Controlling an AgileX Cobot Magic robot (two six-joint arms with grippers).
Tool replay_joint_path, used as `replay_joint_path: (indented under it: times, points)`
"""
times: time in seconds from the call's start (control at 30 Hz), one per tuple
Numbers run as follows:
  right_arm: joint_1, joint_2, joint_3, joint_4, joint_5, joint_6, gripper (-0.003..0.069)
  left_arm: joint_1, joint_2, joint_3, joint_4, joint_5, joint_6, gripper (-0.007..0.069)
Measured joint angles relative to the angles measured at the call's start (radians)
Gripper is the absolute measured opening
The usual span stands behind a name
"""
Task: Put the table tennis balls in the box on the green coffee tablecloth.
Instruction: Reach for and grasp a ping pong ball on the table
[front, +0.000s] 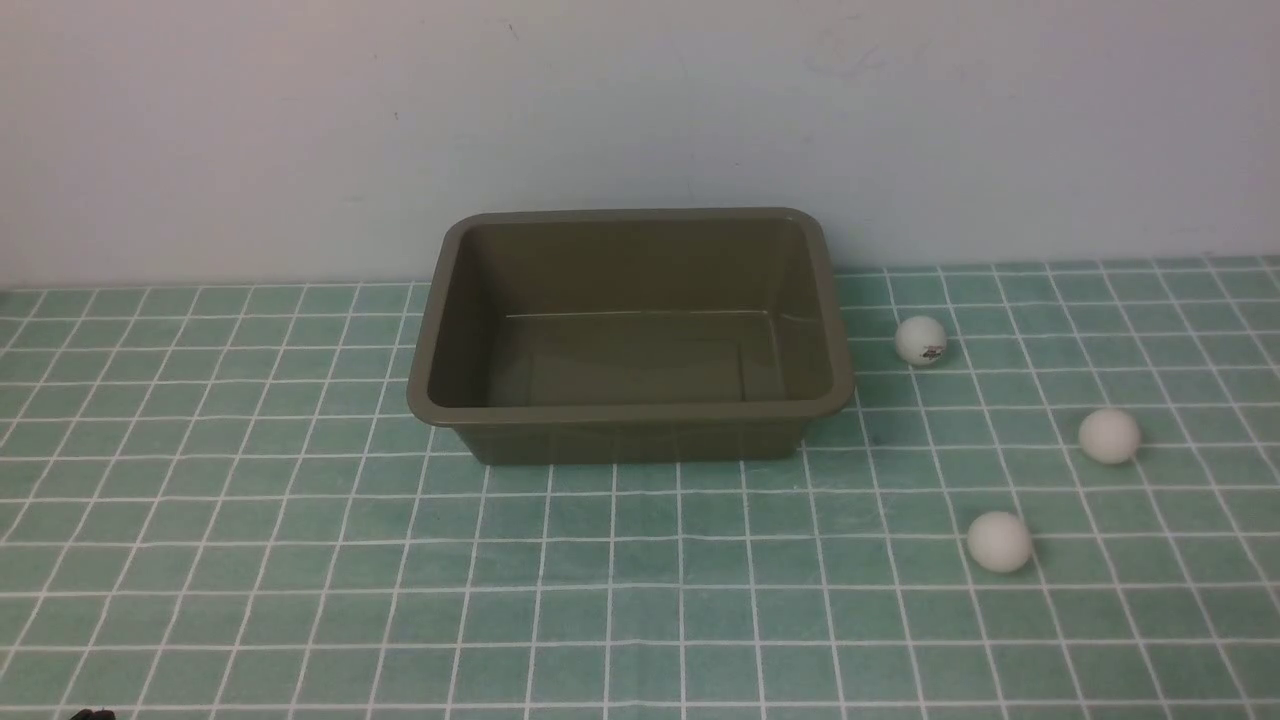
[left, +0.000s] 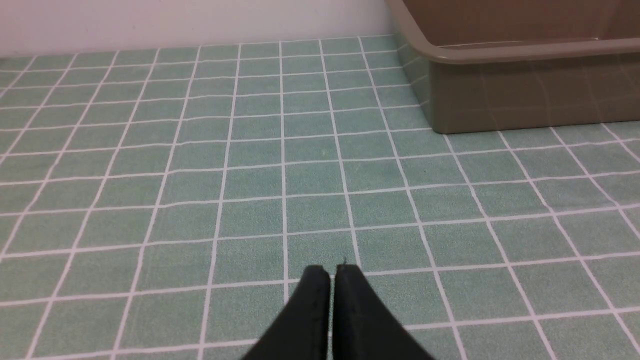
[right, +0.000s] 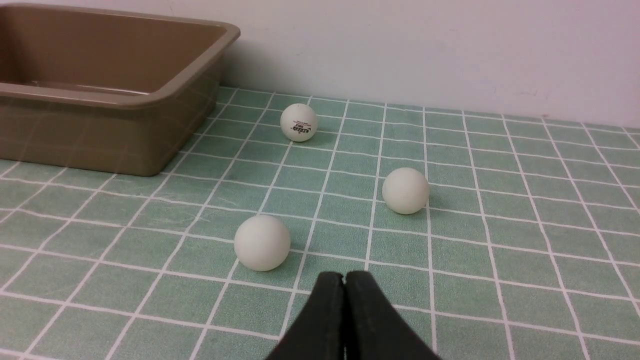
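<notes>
We see the box (front: 630, 412) standing on the green coffee tablecloth (front: 300, 560), close to the pale wall (front: 300, 120), its open side up. All three table tennis balls lie on the cloth to the right of the box, outside it and apart from one another. The logo ball (front: 920, 340) sits near the box's right wall, the outer ball (front: 1109, 436) lies further right and closer to us, and the nearest ball (front: 999, 541) rests in front of both. Our left gripper (left: 333, 272) hangs over bare cloth well short of the box, out to its front left, its dark fingers pressed together on nothing. Our right gripper (right: 344, 276) is likewise closed and empty-handed, well short of the nearest ball and not touching it
</notes>
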Motion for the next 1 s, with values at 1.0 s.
replay_joint_path:
  times: [1.0]
  points:
    - [0.0, -0.001, 0.005, -0.057, -0.541, -0.01, -0.0018, 0.0, 0.0, 0.0, 0.0, 0.0, 0.0, -0.0004]
